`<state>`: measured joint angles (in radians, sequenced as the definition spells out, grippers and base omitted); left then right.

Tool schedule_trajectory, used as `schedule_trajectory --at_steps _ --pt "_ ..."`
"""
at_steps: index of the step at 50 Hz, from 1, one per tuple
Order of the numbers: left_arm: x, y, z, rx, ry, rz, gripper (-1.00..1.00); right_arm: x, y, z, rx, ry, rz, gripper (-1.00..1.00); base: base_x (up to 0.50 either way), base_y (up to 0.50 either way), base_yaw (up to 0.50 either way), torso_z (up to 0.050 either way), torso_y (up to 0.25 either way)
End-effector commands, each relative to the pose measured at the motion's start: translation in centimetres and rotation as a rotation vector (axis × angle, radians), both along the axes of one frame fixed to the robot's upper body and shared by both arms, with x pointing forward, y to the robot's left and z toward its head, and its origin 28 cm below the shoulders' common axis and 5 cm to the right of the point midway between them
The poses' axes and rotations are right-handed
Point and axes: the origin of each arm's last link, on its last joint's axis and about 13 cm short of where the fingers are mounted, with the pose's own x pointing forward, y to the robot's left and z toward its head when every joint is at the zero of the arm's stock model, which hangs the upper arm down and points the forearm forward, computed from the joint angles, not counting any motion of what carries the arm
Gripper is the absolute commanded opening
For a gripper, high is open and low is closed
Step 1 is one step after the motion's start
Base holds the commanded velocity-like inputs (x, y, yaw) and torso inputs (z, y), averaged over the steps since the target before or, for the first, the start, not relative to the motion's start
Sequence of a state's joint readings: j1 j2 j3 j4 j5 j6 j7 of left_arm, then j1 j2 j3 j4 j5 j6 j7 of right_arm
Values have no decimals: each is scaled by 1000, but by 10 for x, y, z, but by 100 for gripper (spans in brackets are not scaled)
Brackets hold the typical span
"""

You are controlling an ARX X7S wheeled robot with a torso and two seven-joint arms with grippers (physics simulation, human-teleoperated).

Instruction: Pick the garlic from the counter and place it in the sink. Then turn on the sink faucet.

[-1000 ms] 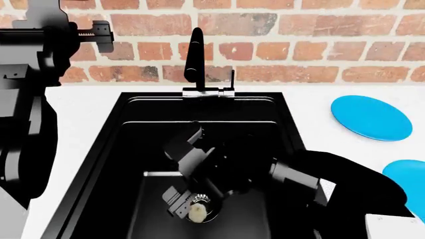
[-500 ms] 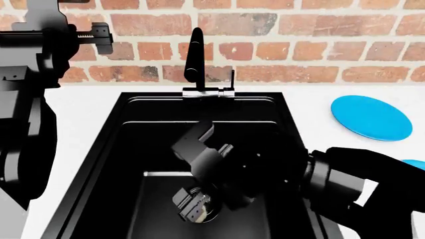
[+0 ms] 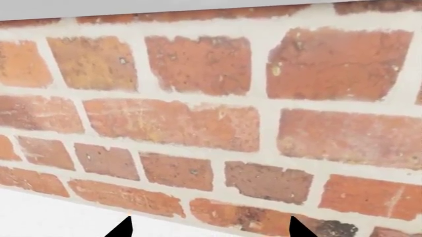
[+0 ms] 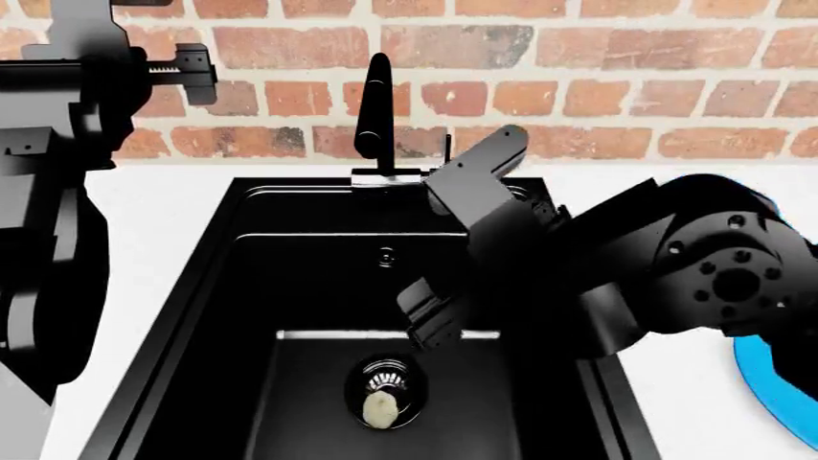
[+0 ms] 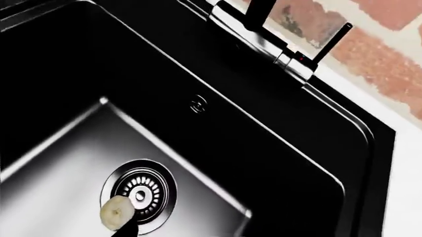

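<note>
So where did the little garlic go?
The garlic lies on the floor of the black sink, resting at the edge of the round drain, near the bottom middle of the head view.

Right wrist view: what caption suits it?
Garlic rests on the drain strainer of the black sink, faucet above.

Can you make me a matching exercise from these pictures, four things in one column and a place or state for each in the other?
Things:
1. garlic
2. sink faucet
3. left gripper
4. blue plate

Places:
A. raised beside the brick wall
B. on the drain strainer in the sink
C. behind the basin, against the wall
D. on the counter, partly hidden by the right arm

Pairs: 1-B, 2-C, 3-A, 4-D
</note>
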<state>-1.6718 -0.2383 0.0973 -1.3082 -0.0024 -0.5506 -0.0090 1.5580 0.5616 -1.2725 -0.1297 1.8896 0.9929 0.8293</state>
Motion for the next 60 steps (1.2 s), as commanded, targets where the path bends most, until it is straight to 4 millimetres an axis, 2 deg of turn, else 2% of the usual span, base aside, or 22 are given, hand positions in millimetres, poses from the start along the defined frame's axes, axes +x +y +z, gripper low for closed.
schedule_trajectory --at_steps 1,9,14,21,32,47,53,60 --pt "0 0 1 -1 -3 -2 100 14 -22 38 101 -82 -111 100 0 0 0 0 0" --pt "0 2 -2 -4 1 2 100 31 -21 54 156 -114 -154 100 0 0 0 0 0" --pt "0 2 -1 -6 -1 2 100 36 -18 56 203 -141 -159 100 0 0 0 0 0" --pt "0 1 -1 -5 1 1 100 45 -14 50 199 -149 -160 100 0 0 0 0 0" --pt "0 1 -2 -7 1 -1 100 76 -5 43 278 -213 -215 100 0 0 0 0 0" --pt "0 1 -2 -6 2 -5 100 97 4 55 343 -236 -239 100 0 0 0 0 0" --pt "0 0 -4 -7 4 -6 100 113 8 56 364 -236 -269 100 0 0 0 0 0" --pt "0 2 -4 -8 5 -5 100 139 12 42 371 -245 -339 100 0 0 0 0 0"
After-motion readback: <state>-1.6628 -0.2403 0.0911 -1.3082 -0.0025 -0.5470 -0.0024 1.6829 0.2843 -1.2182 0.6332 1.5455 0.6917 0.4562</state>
